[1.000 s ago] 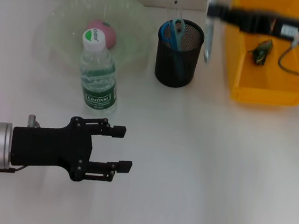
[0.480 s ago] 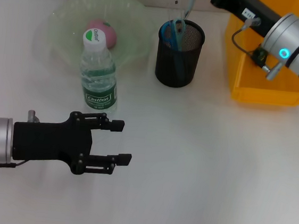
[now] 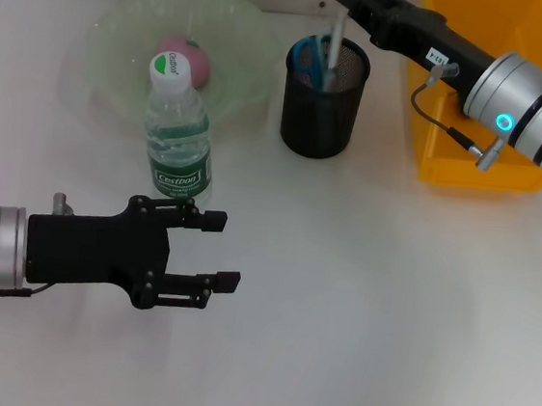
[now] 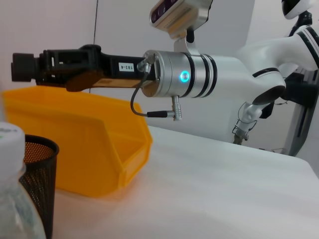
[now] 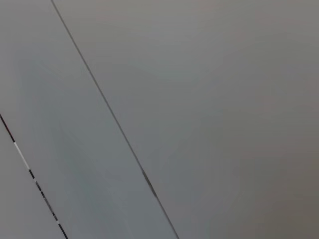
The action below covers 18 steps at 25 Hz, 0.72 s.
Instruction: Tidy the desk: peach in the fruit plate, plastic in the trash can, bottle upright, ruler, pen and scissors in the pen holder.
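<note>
Head view shows the right gripper [image 3: 349, 0] reaching in from the far right, over the black mesh pen holder [image 3: 323, 107] — its fingers are opening just at the top of a pale grey ruler [image 3: 335, 41] that stands nearly upright with its lower end inside the holder. Blue-handled scissors [image 3: 311, 54] already stand in the same holder, on the side toward the plate. Just beside the holder, on the robot's right, sits the yellow trash can [image 3: 469, 166], partly crossed by the right arm. On the holder's other side lies the translucent green fruit plate [image 3: 115, 27] with the pink peach [image 3: 194, 59] in it. A water bottle [image 3: 178, 145] with a white cap stands upright at the near rim of the plate, partly in front of the peach. Nearer the robot, the left gripper [image 3: 219, 251] hovers over the white desk [image 3: 386, 312], just in front of the bottle and apart from it — fingers released, nothing between them. Left wrist view catches the right arm stretched above the yellow bin, the holder's mesh rim and the bottle at the edge. Right wrist view shows only a blank grey surface with thin lines.
</note>
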Available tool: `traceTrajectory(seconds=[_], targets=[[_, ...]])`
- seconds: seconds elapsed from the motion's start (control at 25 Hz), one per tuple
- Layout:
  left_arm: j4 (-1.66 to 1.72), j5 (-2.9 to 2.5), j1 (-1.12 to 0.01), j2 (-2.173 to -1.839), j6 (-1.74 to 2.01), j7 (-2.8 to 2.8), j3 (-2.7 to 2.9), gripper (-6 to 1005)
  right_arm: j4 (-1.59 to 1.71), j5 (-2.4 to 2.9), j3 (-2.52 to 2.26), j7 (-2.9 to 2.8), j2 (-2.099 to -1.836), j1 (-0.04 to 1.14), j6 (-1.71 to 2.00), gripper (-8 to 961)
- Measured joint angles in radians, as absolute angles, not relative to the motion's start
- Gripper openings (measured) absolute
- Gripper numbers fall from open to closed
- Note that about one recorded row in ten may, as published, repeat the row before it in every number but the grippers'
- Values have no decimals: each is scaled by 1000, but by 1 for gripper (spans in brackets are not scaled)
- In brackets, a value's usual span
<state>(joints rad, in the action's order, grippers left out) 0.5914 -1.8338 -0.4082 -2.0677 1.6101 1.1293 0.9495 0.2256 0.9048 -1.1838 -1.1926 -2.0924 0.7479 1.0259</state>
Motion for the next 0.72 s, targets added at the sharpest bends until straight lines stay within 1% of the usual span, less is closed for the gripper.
traceTrajectory(seconds=[0.08,0.28,0.32,0.36,0.4,0.44,0.48,0.52,0.56,0.6,0.64,0.68,0.72], targets=[[592,-1834,-408,-2068,1611,1129,949,743,228,905,-1192,-1193,-2092,744,1029,297],[593,-1834,-410,-2068,1618,1131,949,743,232,907,-1196,-1193,-2089,732,1086,505],[593,-1834,-410,-2068,1618,1131,949,743,238,907,-1196,-1193,-2087,725,1109,510],[593,-1834,-408,-2067,1624,1136,949,743,282,926,-1205,-1209,-2076,685,1191,516],[593,-1834,-408,-2067,1624,1136,949,743,282,926,-1205,-1209,-2076,685,1191,521],[594,-1834,-406,-2066,1629,1137,949,743,379,989,-1228,-1247,-2058,618,1276,527],[594,-1834,-406,-2066,1629,1137,949,743,379,989,-1228,-1247,-2058,618,1276,532],[595,-1834,-403,-2064,1639,1146,946,743,453,1048,-1242,-1283,-2048,580,1315,538],[596,-1835,-401,-2062,1646,1156,943,743,623,1215,-1261,-1380,-2035,501,1380,543],[596,-1835,-401,-2062,1646,1156,943,743,623,1215,-1261,-1380,-2035,501,1380,549],[598,-1837,-397,-2059,1656,1171,940,743,721,1337,-1259,-1444,-2035,455,1421,554],[598,-1837,-397,-2059,1656,1171,940,743,769,1418,-1251,-1479,-2040,427,1449,560],[603,-1840,-386,-2047,1694,1195,938,743,812,1493,-1229,-1500,-2049,397,1494,565]])
